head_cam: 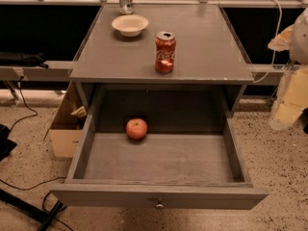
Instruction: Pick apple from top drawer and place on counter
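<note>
The apple (136, 128) is being seen on the floor of the top drawer (159, 162), which is standing pulled fully open, below and in front of the Coca-Cola can (165, 52) and a little to its left, near the drawer's back wall. Being round, the apple is showing no long axis; its yellowish patch is being turned upward. The can is standing upright on the counter (211, 47), its white "Coca-Cola" script being shown to the camera. A pale bowl (130, 25) is sitting behind and left of the can, and a cardboard box (65, 131) is lying on the floor below and far left of it. Nothing is being placed over the apple. The gripper (288, 105) is being held well right of the can, beyond the counter's edge; it is fully open.
</note>
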Motion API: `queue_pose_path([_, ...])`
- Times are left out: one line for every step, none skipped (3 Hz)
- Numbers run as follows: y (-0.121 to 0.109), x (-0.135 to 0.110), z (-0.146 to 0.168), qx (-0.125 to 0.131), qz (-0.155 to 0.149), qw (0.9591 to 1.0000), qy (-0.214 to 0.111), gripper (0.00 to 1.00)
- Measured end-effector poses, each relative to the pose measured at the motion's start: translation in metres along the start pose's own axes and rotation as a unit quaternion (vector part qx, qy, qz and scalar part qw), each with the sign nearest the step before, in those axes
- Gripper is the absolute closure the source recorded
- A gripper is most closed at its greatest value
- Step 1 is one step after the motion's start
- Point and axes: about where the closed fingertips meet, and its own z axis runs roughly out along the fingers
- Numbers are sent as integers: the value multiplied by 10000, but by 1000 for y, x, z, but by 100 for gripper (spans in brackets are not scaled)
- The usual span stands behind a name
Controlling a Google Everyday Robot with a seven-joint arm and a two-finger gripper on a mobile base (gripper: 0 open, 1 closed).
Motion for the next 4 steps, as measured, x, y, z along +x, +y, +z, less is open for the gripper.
queue_pose_path([0,0,0,0,0,10000,0,0])
queue_pose_path([-6,-4,-16,138,21,9999,-12,0])
queue_pose_path([-3,-13,10,-59,-94,9995,-294,0])
queue_pose_path([18,-34,84,-468,-183,9938,-989,0])
